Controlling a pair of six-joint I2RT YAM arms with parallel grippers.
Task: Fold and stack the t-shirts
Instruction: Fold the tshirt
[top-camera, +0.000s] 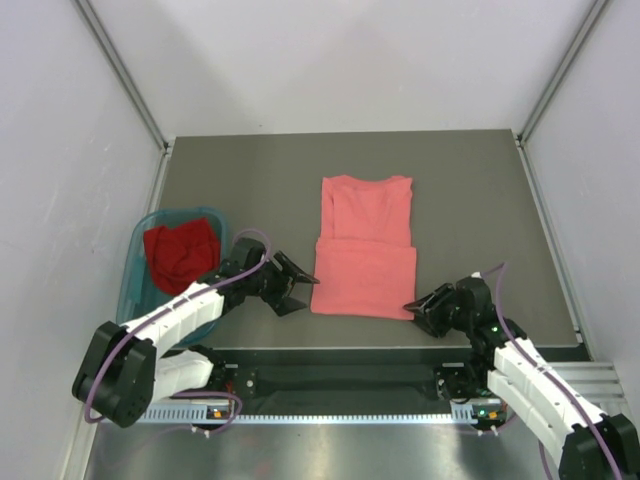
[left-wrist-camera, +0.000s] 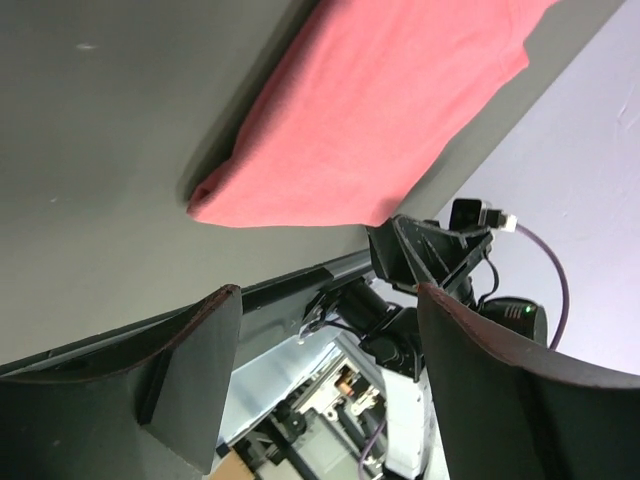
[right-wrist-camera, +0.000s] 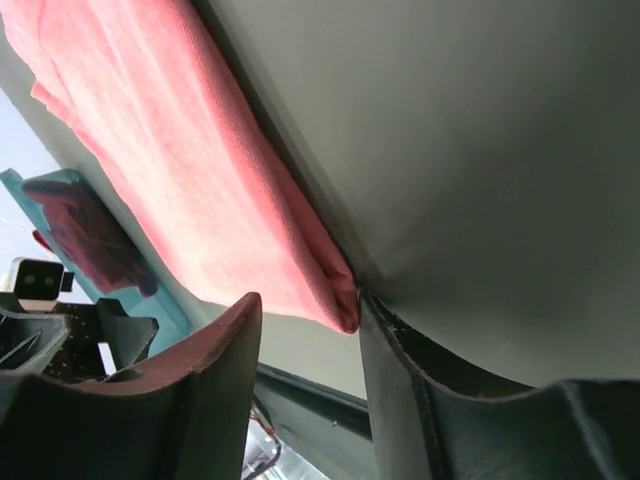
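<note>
Grippers flank the pink t-shirt's (top-camera: 365, 260) near hem, one at each corner.
The left gripper (top-camera: 299, 287) gapes wide just off its near-left corner. The right gripper (top-camera: 416, 312), half-narrowed, straddles its near-right corner without pinching it. The shirt's length runs away from both. The red t-shirt (top-camera: 180, 252) sits in the basket (top-camera: 134, 262) to its left.

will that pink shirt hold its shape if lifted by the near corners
Probably not: the pink shirt lies in soft folded layers and would likely sag and unfold. Looks thin, so probably light; pushing may bunch it.
</note>
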